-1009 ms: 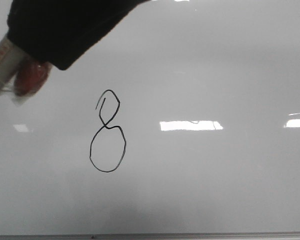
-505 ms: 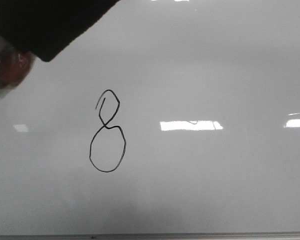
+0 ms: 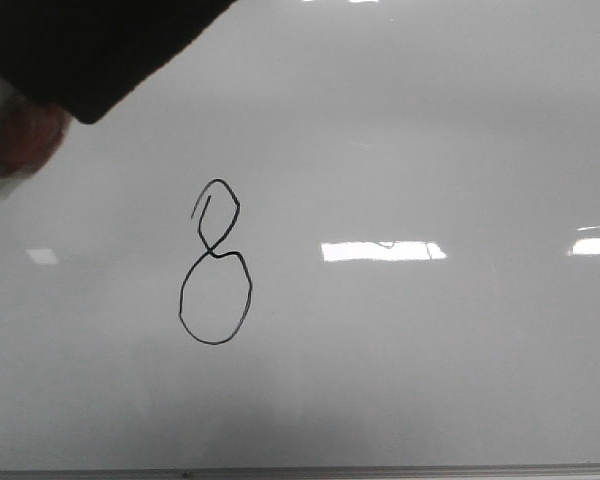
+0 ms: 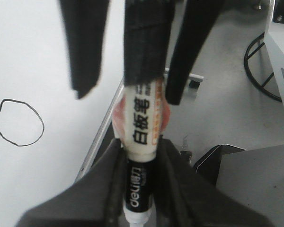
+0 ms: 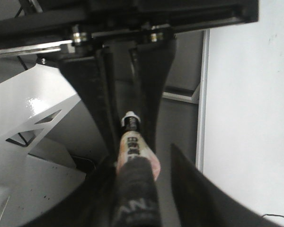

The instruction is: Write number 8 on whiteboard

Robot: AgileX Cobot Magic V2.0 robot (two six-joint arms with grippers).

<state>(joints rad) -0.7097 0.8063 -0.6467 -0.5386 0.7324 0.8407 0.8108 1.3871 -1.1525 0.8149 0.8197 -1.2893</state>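
The number 8 (image 3: 217, 252) is drawn in thin black line on the whiteboard (image 3: 430, 150), left of the middle. In the left wrist view its round loop (image 4: 19, 144) shows on the board (image 4: 28, 56). My left gripper (image 4: 141, 156) is shut on the black end of a white marker (image 4: 141, 123), off the board's edge. My right gripper (image 4: 128, 97) faces it, its fingers spread on either side of the marker's black wrapped part (image 4: 146, 42). In the right wrist view that gripper (image 5: 142, 161) has a gap beside the wrap (image 5: 135, 189). A black arm part (image 3: 80, 50) covers the front view's upper left corner.
The board's thin frame edge (image 3: 380, 470) runs along the near side and shows in the wrist views too (image 4: 97, 142). Beyond the edge lie grey floor, a black ring-shaped stand (image 4: 260, 66) and white metal frame parts (image 5: 33, 109).
The black arm part and the marker have moved left and a little up in the front view, mostly before half a second ago. The 8 is unchanged.
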